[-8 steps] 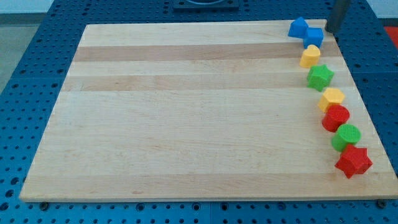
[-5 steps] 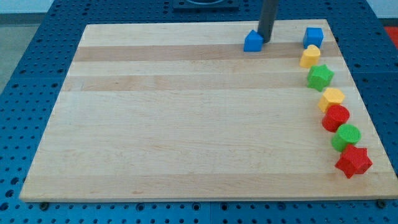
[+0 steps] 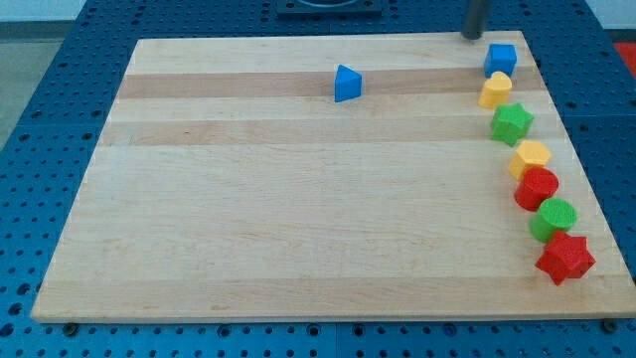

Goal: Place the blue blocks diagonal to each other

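A blue wedge-shaped block [image 3: 346, 84] lies alone on the wooden board [image 3: 298, 199], near the top, a little right of the middle. A blue cube [image 3: 501, 59] sits at the board's top right, at the head of a column of blocks. My tip [image 3: 474, 36] is at the view's top edge, just above and left of the blue cube and far to the right of the blue wedge. It touches neither.
Below the blue cube, down the board's right side: a yellow block [image 3: 495, 90], a green star [image 3: 512, 123], a yellow hexagon [image 3: 530, 157], a red round block [image 3: 537, 188], a green round block [image 3: 553, 219] and a red star [image 3: 564, 259].
The blue wedge has slid left along the top of the board, away from the blue cube. My tip pushed it there, then moved back right to beside the cube.
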